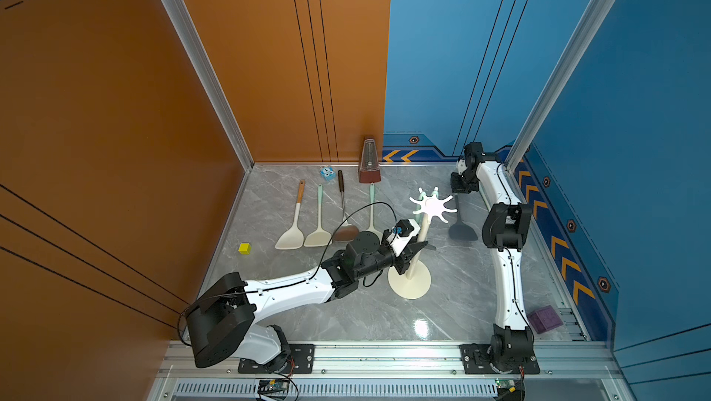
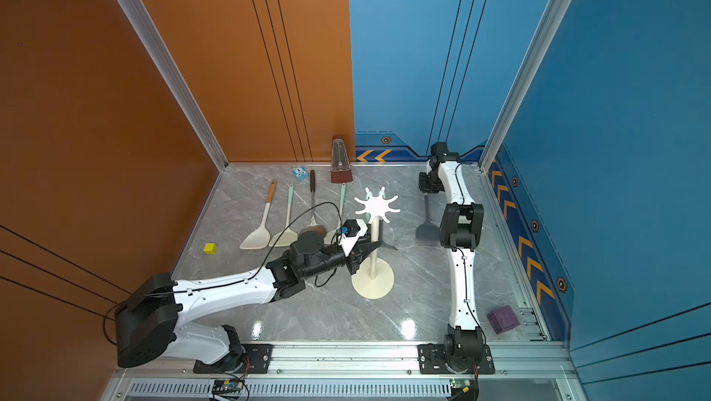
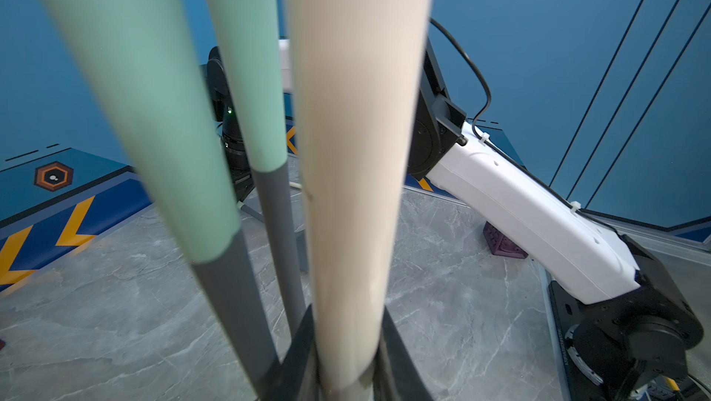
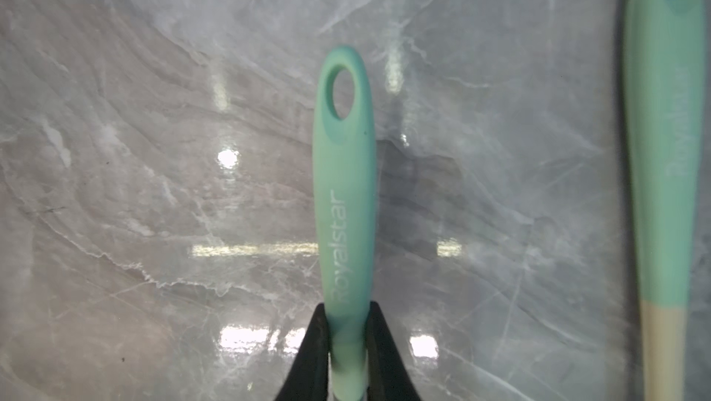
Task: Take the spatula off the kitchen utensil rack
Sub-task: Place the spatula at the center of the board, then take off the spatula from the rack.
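Your right hand point(image 4: 348, 308) pinches the spatula point(image 1: 463, 230) by its mint handle, clear of the kitchen utensil rack point(image 1: 433, 206) nearby, grey head toward the arm bases; your left hand point(image 3: 346, 326) clamps the pole point(image 3: 358, 149).

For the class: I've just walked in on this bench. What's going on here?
The left gripper is shut on the pole of the rack, steadying it. The right gripper is shut on the mint handle of a dark-headed spatula, which is off the rack and beside it. I cannot tell if its head touches the table. Two mint-handled utensils hang on the rack, and four other utensils lie in a row on the table.
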{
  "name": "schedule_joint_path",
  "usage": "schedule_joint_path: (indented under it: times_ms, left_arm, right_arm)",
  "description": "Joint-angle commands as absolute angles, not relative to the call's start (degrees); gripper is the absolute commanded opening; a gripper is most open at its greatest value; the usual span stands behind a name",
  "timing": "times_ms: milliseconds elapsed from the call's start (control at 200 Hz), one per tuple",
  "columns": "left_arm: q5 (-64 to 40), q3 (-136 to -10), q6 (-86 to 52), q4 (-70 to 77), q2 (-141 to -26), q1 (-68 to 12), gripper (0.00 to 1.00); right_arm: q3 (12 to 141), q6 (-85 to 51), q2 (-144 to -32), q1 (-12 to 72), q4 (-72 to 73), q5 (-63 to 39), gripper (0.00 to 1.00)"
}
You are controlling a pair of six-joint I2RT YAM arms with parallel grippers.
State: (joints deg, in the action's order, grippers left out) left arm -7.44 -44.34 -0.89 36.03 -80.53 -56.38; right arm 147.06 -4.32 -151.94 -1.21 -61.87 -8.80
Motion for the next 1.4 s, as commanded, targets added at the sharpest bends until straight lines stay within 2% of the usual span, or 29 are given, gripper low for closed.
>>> schedule_joint_path:
  times_ms: [0,190,285,445,596,791,961,1141,1396]
  left_arm:
    - [-9.39,-41.45,-0.43,25.76,-81.73,-56.94,0.16]
    - [-10.41,-41.81,-0.35,25.76,-81.69,-56.88,0.16]
    - [-10.85,-41.82,-0.41,25.76,-81.74,-56.83,0.16]
    - [-12.9,-41.84,-0.62,25.75,-81.5,-56.91,0.15]
    - [-14.97,-41.81,-0.57,25.75,-80.7,-56.87,0.13]
    - [-17.09,-40.38,-1.8,25.77,-79.01,-56.09,0.15]
    - [-18.97,-39.51,-2.1,25.77,-77.68,-55.26,0.16]
    - [-21.08,-38.28,-2.49,25.8,-76.47,-54.11,0.17]
    - [-21.95,-36.78,-2.86,25.8,-76.21,-53.96,0.17]
  right_arm:
    - [148.32,-5.16,-153.81,-1.21,-61.17,-10.15,0.19]
    - [148.28,-5.86,-152.19,-1.14,-59.75,-10.86,0.26]
    - [148.27,-6.56,-151.21,-1.23,-59.17,-11.58,0.35]
    - [143.35,-6.83,-144.74,-0.93,-58.21,-14.57,0.36]
    - [126.59,-5.67,-130.58,0.17,-49.41,-20.1,0.38]
    - [93.19,-9.9,-105.64,-0.01,-22.31,-34.39,0.45]
    - [74.5,-11.52,-90.83,1.71,-9.84,-40.53,0.46]
    - [60.48,-12.04,-76.93,2.93,-2.22,-45.31,0.49]
    - [52.95,-12.0,-62.79,5.94,-3.89,-49.55,0.53]
